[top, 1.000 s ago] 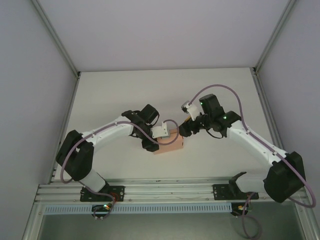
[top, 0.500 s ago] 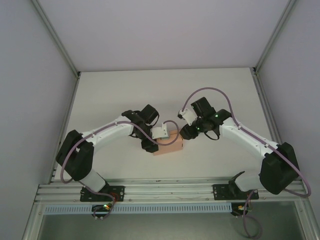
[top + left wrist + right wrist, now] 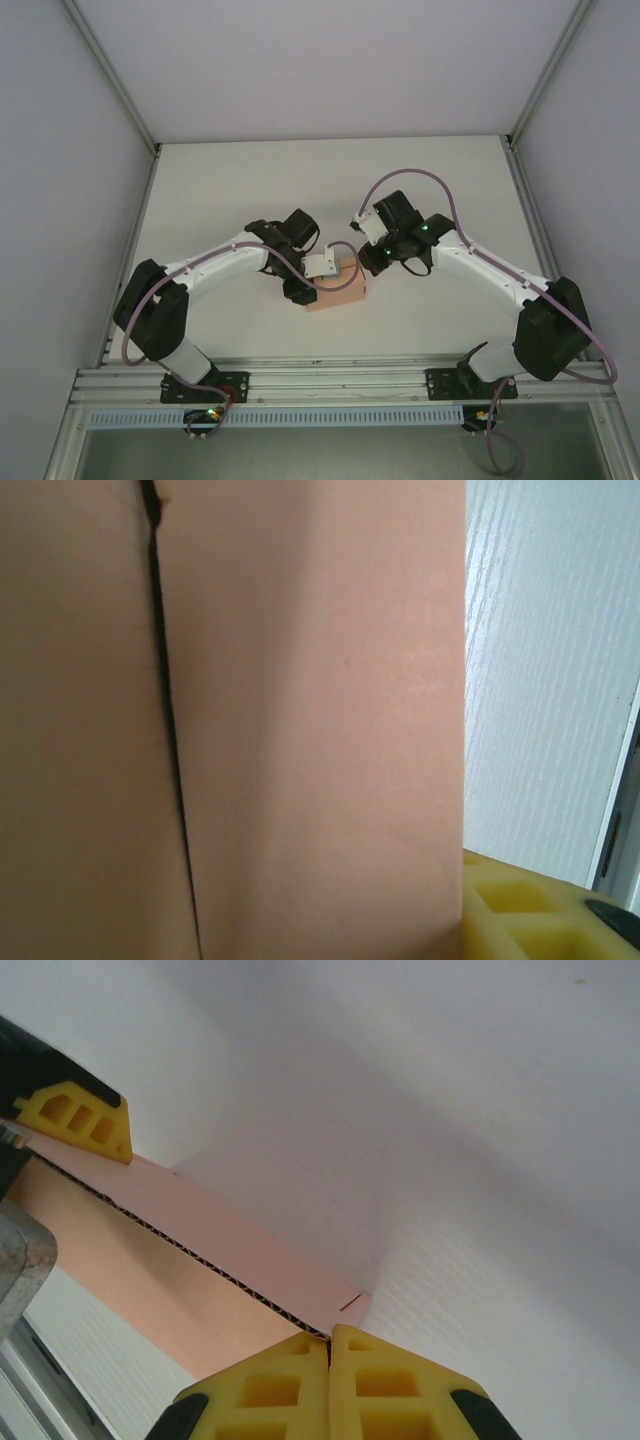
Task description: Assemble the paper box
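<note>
Nearest the bases, the paper box (image 3: 342, 292) sits mid-desk (image 3: 450, 180) as a partly folded block. Its walls are up, but a slit between panels and a loose flap suggest the closing tucks are left. Just beyond, the left tool (image 3: 308, 288) lies against the card, and I cannot tell its grip; the right tool (image 3: 328, 1360), fingers together, touches a flap corner. No writing shows.

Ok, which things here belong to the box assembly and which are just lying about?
Part of the job:
paper box
left gripper, at the box
right gripper, pads closed on a corner of the card

Not part of the job (rig fixtures, not loose items):
table
front rail
purple cable
</note>
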`<action>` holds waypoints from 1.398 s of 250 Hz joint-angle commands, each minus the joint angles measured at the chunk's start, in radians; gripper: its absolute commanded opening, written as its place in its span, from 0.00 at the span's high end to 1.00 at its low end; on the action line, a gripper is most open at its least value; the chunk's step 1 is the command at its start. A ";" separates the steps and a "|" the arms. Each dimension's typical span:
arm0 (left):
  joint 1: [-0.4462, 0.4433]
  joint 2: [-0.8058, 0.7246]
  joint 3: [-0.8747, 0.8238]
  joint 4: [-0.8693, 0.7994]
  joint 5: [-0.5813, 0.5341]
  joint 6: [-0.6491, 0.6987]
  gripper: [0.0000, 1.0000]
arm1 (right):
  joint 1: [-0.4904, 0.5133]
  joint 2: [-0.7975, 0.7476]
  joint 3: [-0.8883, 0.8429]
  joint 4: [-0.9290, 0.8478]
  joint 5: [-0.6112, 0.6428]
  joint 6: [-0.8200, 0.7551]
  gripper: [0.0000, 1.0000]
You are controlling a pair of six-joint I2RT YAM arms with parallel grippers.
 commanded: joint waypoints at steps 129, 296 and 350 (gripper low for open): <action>-0.014 0.024 0.014 0.025 -0.045 -0.011 0.54 | 0.180 -0.215 -0.442 0.468 0.242 0.394 1.00; -0.044 0.037 0.018 0.032 -0.096 -0.019 0.53 | 0.195 -0.288 -0.392 0.298 0.303 0.599 1.00; -0.043 0.037 0.018 0.040 -0.092 -0.016 0.53 | 0.195 -0.262 -0.369 0.293 0.293 0.567 1.00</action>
